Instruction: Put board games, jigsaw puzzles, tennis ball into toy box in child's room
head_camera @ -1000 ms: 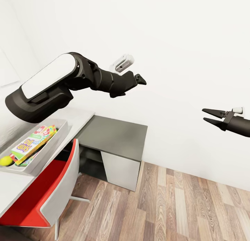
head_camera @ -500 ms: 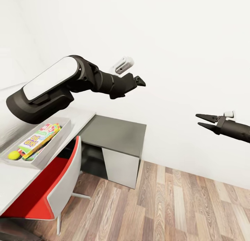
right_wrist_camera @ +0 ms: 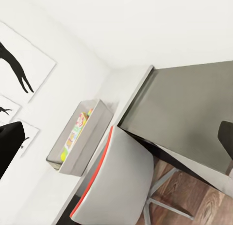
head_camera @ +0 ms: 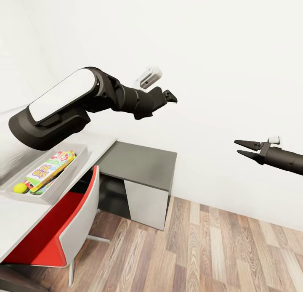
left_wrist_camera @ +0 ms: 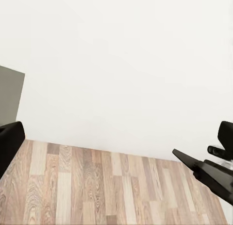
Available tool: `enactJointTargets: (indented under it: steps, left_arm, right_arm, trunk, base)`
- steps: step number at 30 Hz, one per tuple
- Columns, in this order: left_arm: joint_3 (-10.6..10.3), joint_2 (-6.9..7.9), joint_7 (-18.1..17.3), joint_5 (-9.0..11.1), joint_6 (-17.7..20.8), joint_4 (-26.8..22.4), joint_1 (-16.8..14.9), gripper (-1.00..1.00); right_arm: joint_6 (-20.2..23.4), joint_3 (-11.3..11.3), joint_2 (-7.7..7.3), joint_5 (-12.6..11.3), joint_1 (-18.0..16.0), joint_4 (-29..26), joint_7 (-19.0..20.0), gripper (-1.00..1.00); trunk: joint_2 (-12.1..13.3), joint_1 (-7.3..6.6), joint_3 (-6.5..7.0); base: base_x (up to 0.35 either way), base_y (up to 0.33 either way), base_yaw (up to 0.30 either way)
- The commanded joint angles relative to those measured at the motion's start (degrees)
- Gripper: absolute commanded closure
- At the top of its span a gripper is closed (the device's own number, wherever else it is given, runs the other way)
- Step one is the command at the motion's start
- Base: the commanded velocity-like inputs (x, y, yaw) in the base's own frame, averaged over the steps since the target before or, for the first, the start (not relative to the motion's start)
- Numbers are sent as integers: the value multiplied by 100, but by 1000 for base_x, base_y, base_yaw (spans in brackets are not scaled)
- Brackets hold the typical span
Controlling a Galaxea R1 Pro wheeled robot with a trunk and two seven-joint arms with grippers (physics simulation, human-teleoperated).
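Right gripper [head_camera: 245,149] at 3 o'clock in head view, fingers parted wide, empty; left gripper [head_camera: 169,96] near centre, spread impossible to judge

Risk: both arms stretched out from body, could clip desk [head_camera: 143,163] or red chair [head_camera: 63,229] if base turns tight

Left arm [head_camera: 63,104] raised, elbow high, forearm level toward centre; right arm low, level, pointing toward 9 o'clock

Toy box at 8 o'clock on white table [head_camera: 17,224], holding board games [head_camera: 48,171] and tennis ball [head_camera: 19,187]

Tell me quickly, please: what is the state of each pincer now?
Left pincer: raised in the air, holding nothing; open or closed cannot be told.
Right pincer: open, holding nothing.
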Motion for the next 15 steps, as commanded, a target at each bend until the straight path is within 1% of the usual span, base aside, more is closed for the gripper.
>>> enactJointTargets:
  steps: [1, 2, 3, 4, 7, 9, 15]
  left_arm:
    - [-6, -1, 15, 11, -93, -1, -10, -100]
    - [-9, -6, 14, 11, -222, 2, -10, -100]
    - [-12, -33, 11, 11, -483, 14, -10, -100]
    - [-12, -33, 11, 11, -483, 14, -10, -100]
    - [-16, -101, 9, 11, -740, 46, -10, -100]
    - [-14, -158, 9, 11, -833, 78, -10, -100]
    - [-17, -227, 14, 11, -924, 110, -10, -100]
  right_arm:
    - [20, -1, -1, 55, -6, 2, 54, -100]
    - [20, 1, -1, 55, -6, 2, 54, -100]
    - [20, 4, -1, 54, -7, 2, 53, -100]
    - [20, 4, -1, 54, -7, 2, 53, -100]
    - [20, 7, -1, 55, -7, 2, 54, -100]
    - [20, 8, -1, 57, -8, 2, 54, -100]
    - [20, 9, -2, 56, -6, 1, 52, -100]
  trunk:
    - [-12, 4, -3]
    - [-12, 4, 7]
    - [-12, 4, 16]
    - [-12, 4, 25]
    - [-12, 4, 53]
    - [-12, 4, 71]
    - [-12, 4, 127]
  base:
    - [-10, 0, 0]
    - [-8, 0, 0]
    - [-5, 0, 0]
    - [-5, 0, 0]
    - [-3, 0, 0]
    - [-2, 0, 0]
    - [-1, 0, 0]
